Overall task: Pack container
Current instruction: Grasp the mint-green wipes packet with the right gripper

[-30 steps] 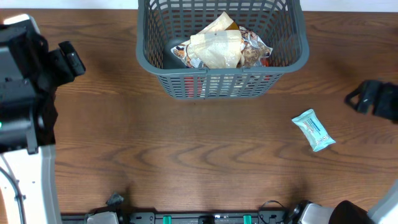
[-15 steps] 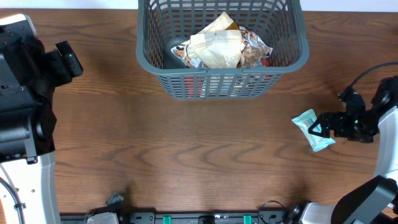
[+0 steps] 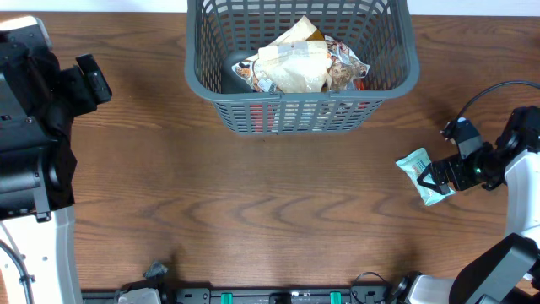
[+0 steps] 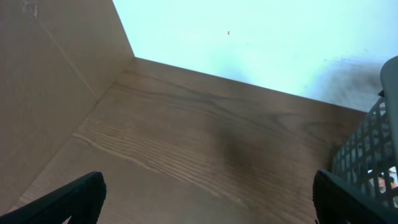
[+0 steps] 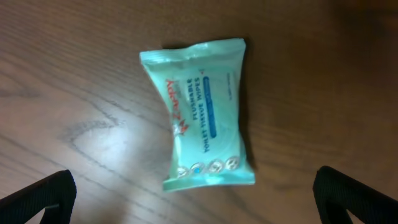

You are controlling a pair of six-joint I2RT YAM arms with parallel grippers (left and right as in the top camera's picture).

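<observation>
A: Where does the container [image 3: 196, 80] sit?

B: At the far edge of the wooden table [image 3: 253, 203], about the middle. It is a dark grey basket with slotted walls and stands upright. A pile of packets [image 3: 295, 66] lies inside it, a pale crumpled one on top of printed ones.

A: Anything left outside it?

B: One teal wipes packet [image 3: 415, 165], flat on the table, well to the right of the container and nearer the front. The right wrist view shows it whole [image 5: 205, 112], label side up and slightly tilted.

A: And the right gripper [image 3: 432, 179]?

B: It is over that packet's nearer end. In its own camera the two fingertips [image 5: 357, 193] sit at the bottom corners of the frame, spread wide, with the packet lying in the span between them [image 5: 196, 196]. Nothing is pinched. Whether a tip touches the wrapper I cannot tell from above, since the gripper covers that end.

A: The left gripper [image 3: 89, 80]?

B: It is off at the left side of the table, well apart from the container. Its fingers are also spread [image 4: 208, 202], holding nothing, over bare wood. A corner of the container's lattice wall [image 4: 373, 155] shows at the right edge of its view.
</observation>
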